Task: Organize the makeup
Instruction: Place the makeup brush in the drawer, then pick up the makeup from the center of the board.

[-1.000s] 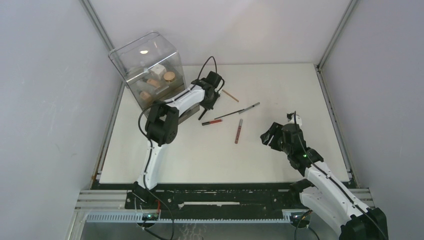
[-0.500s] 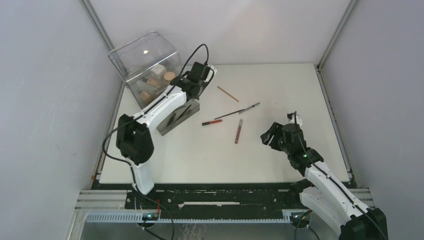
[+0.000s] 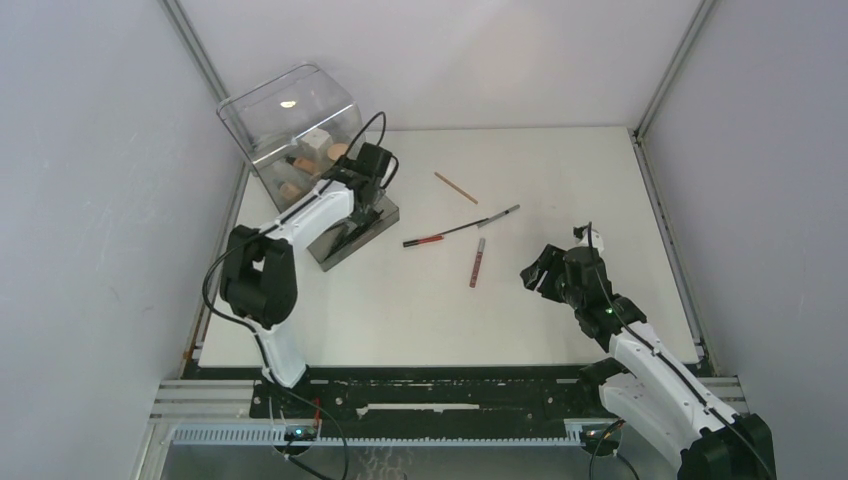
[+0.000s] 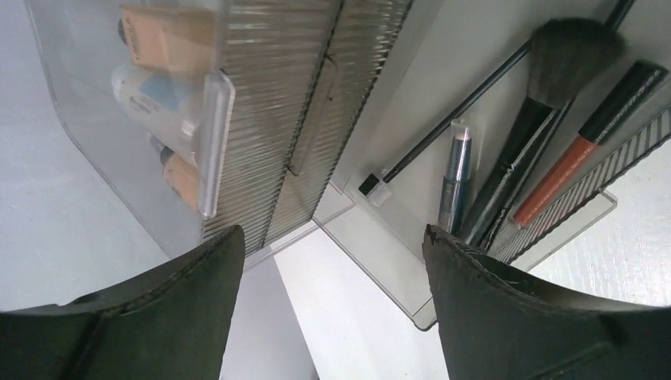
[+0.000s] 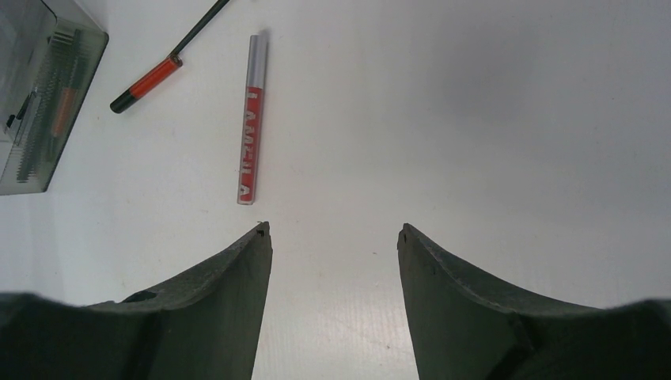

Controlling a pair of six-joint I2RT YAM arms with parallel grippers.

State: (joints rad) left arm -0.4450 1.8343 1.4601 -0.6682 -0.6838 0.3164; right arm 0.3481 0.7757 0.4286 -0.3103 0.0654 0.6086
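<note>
Loose makeup lies mid-table: a red lip tube (image 3: 477,262) (image 5: 249,119), a red and black pencil (image 3: 424,241) (image 5: 150,77), a thin black brush (image 3: 492,217) and a tan stick (image 3: 455,187). My left gripper (image 3: 360,205) (image 4: 332,245) hangs open and empty over the pulled-out clear drawer (image 3: 335,250) (image 4: 396,269). Inside that drawer lie a big black brush (image 4: 554,71), a silver tube (image 4: 455,170), an orange pencil (image 4: 566,170) and a thin black wand (image 4: 451,115). My right gripper (image 3: 533,272) (image 5: 332,233) stands open and empty, right of the lip tube.
The big clear plastic box (image 3: 290,125) (image 4: 293,119) with ribbed drawers stands at the back left corner, with bottles and compacts inside. Grey walls enclose the table on three sides.
My left gripper has swung left from the middle of the table to over the drawer, and its jaws have opened. The right arm has not moved.
</note>
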